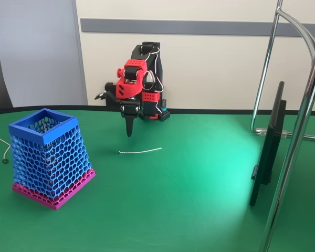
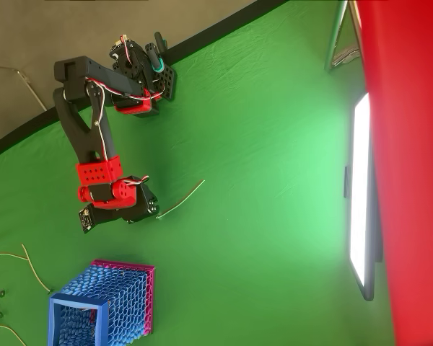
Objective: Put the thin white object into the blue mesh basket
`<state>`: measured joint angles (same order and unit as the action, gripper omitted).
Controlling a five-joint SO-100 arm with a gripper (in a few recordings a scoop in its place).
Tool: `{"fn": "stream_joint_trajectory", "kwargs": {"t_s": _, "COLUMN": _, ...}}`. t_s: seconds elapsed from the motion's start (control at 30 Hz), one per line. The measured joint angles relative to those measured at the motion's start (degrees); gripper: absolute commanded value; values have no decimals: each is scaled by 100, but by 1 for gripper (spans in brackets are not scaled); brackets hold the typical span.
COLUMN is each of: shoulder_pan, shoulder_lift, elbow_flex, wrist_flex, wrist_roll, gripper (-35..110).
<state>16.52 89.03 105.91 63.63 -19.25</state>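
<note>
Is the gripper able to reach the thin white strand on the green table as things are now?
Probably yes. The gripper hangs above the table near the left end of the thin white strand, which lies flat in the open. Nothing stands between them; the blue mesh basket sits well to the left in the fixed view.

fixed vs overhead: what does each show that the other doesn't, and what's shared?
Fixed: the wall behind the table, and the gripper in profile, fingers pointing down, hanging above the table rather than on it.
Overhead: several thin whitish cables beside the basket, and the monitor's lit screen.
Shared: the thin white object lying on the green table, the blue mesh basket standing apart from it, the arm.
</note>
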Motion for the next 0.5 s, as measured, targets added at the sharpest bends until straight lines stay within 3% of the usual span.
{"fn": "stream_joint_trajectory", "kwargs": {"t_s": 0.5, "shoulder_pan": 158, "shoulder_lift": -1758, "elbow_flex": -1503, "wrist_flex": 202, "wrist_roll": -308, "gripper": 11}}
